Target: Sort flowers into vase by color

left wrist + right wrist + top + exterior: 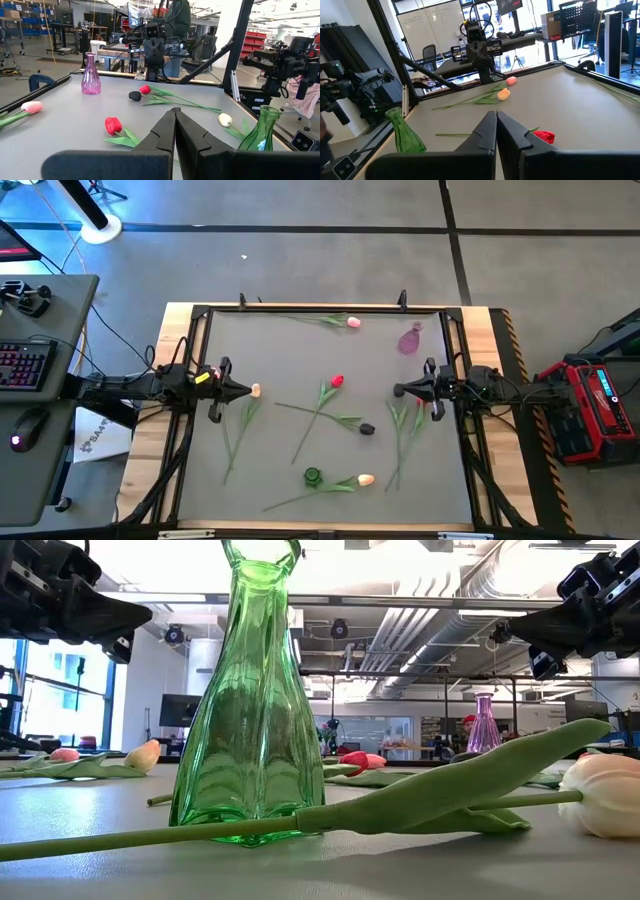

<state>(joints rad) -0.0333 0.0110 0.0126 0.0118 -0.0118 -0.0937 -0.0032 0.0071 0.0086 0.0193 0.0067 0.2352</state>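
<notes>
Grey matte tabletop (300, 350) sat in a workshop on concrete floor; artificial tulips (336, 381) lay scattered around the green glass vase (313, 476). Left gripper (243, 390) and right gripper (399, 390) were fully closed, holding nothing.

The left gripper (175, 117) fills the foreground with its two dark fingers (192, 135) pressed together, pointing across the grey table (65, 125). Just beyond the tips lies a red tulip (113, 125) with green leaves. Farther off, a near-black tulip head (134, 95) lies in front of another red tulip (145, 89). A pink glass vase (90, 75) stands upright near the far side, a pink tulip (31, 106) lies at one edge, and a cream tulip (225, 119) lies near a green glass vase (262, 130).
</notes>
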